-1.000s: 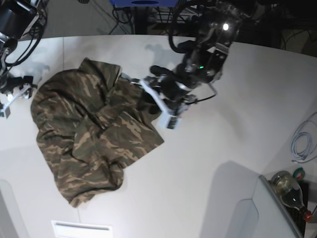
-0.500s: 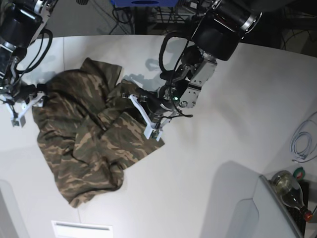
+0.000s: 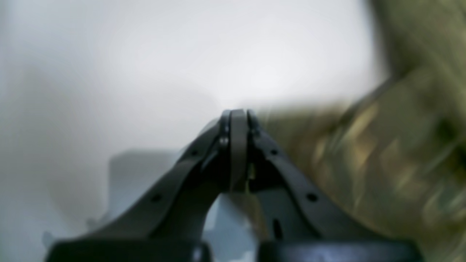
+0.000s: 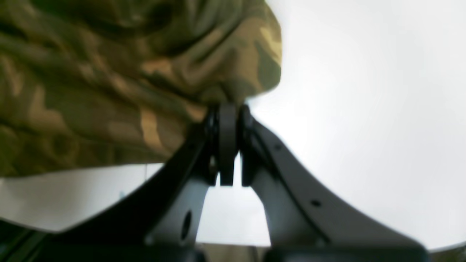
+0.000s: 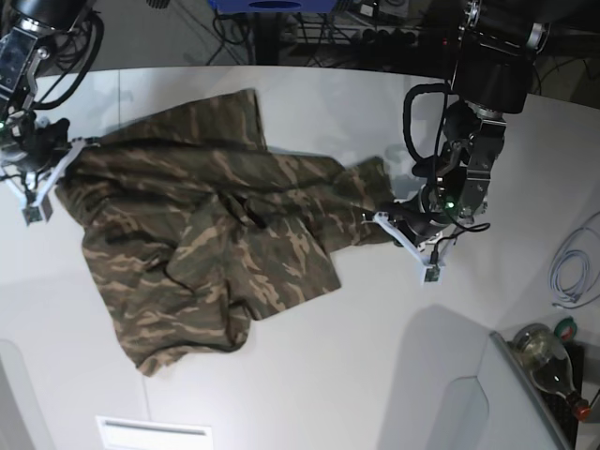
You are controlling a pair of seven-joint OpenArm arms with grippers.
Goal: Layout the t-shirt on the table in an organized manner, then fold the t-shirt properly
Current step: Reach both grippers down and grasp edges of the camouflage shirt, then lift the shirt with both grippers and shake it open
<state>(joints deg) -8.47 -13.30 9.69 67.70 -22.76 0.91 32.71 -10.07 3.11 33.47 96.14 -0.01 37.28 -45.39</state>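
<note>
1. Right gripper point(image 5: 42, 173), at the left edge of the base view: you are looking at jaws pressed together on a pinch of the t-shirt point(image 5: 216, 248). The right wrist view is showing camouflage cloth bunching into the closed tips of the right gripper point(image 4: 228, 112), with bare white table point(image 4: 364, 109) beyond.

2. T-shirt, centre-left of the base view: it is lying on the table point(image 5: 309, 375) in a crumpled spread, stretched in a band between your two grippers. Its long axis is running left to right across the table, sloping slightly toward the near edge on the right. The lower portion is hanging toward the near edge in loose folds and is not yet flat.

3. Left gripper point(image 5: 412, 234), right of centre in the base view: the jaws are closed on the shirt's right-hand tip. The left wrist view is blurred; it is showing the left gripper point(image 3: 238, 116) with tips together and cloth point(image 3: 382, 156) trailing off to one side.

4. Deciding relation: each gripper is sitting at one end of the cloth, so the shirt is lying between them, neither arm being the nearer. In my judgement, you are needing to draw the two ends apart along that left-to-right axis to take out the slack.
</note>
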